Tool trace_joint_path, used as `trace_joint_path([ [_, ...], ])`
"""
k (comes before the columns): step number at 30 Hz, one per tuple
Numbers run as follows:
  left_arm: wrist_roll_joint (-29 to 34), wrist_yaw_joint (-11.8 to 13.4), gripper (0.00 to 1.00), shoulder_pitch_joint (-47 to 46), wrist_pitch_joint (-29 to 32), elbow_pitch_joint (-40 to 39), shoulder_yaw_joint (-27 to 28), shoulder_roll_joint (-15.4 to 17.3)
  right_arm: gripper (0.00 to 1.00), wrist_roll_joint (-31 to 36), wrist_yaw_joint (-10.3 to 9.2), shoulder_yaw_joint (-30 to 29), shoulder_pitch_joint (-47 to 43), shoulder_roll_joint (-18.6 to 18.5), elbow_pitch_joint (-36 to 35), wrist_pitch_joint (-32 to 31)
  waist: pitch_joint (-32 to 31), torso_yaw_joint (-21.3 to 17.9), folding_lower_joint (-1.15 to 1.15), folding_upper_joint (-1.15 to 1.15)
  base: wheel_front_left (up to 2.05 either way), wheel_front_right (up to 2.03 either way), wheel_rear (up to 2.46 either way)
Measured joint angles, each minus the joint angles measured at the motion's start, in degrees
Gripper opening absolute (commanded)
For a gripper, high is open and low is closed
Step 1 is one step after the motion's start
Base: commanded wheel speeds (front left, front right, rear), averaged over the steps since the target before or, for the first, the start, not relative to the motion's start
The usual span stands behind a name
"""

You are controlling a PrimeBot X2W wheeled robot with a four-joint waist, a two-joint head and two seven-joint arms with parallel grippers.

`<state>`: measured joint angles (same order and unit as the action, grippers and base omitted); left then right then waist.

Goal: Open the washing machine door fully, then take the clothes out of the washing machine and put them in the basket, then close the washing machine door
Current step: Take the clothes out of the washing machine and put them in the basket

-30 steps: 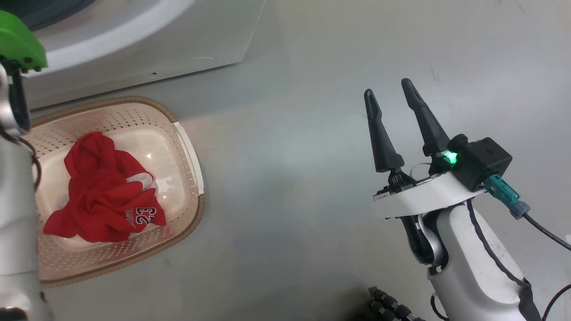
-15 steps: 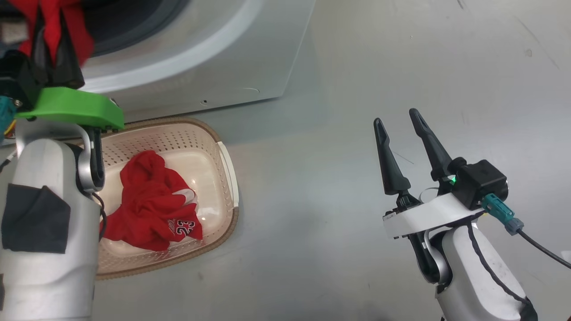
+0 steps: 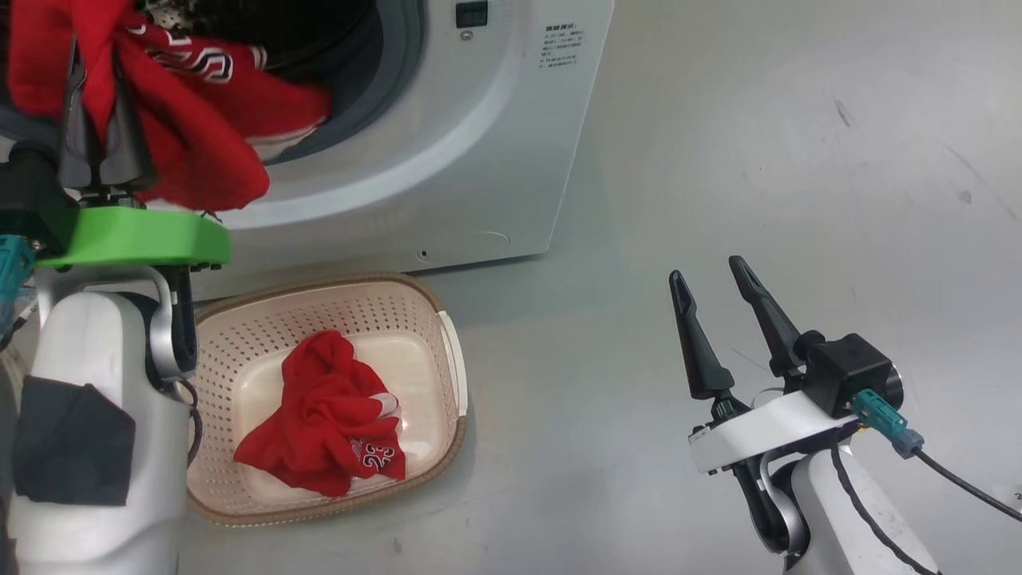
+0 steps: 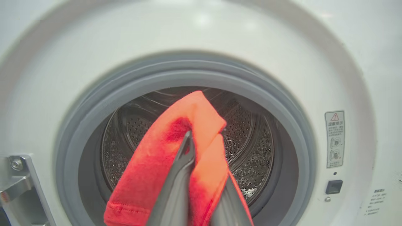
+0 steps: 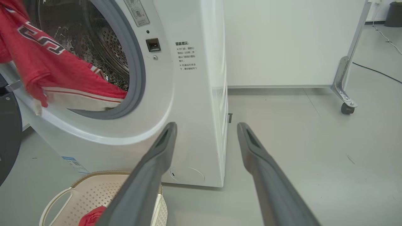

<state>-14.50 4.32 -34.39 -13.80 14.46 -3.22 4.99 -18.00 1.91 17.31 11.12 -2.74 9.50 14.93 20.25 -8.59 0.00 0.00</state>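
Grey floor (image 3: 718, 160) everywhere: left gripper (image 4: 202, 147) clamps a red jersey (image 3: 192, 136) outside the washing machine (image 3: 447, 160), right gripper (image 3: 707, 269) gapes empty. Next, I reckon: drop into basket (image 3: 335, 281) at 5 o'clock.

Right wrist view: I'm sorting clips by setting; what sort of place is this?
Probably a lab mock-up: the washing machine stands on bare grey floor near a wheeled white partition.

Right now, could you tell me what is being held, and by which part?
The left hand grips a red garment by a bunched fold; the right hand holds nothing.
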Motion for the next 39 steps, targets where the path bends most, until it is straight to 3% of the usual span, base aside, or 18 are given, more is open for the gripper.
trace_joint_path([
  [17, 1.64, 0.86, 0.00, 8.61, -0.45, -11.21, -1.05, -0.41, 1.00, -0.02, 0.44, 0.24, -3.89, 0.00, 0.26, 0.00, -7.38, 0.10, 0.00, 0.00, 0.00, 0.00, 0.00],
  [30, 1.34, 1.72, 0.00, 21.43, 3.59, -9.76, -1.02, -1.48, 1.00, -0.01, 0.55, 0.60, -4.54, 0.01, -1.26, 0.00, -5.78, -0.84, 0.00, 0.00, 0.00, 0.00, 0.00],
  [39, 0.22, 1.91, 0.00, 24.94, 5.11, -7.00, -1.44, -1.89, 1.00, -0.02, 0.55, 1.19, -3.99, 0.01, -3.03, 0.00, -2.63, -1.85, 0.00, 0.00, 0.00, 0.00, 0.00],
])
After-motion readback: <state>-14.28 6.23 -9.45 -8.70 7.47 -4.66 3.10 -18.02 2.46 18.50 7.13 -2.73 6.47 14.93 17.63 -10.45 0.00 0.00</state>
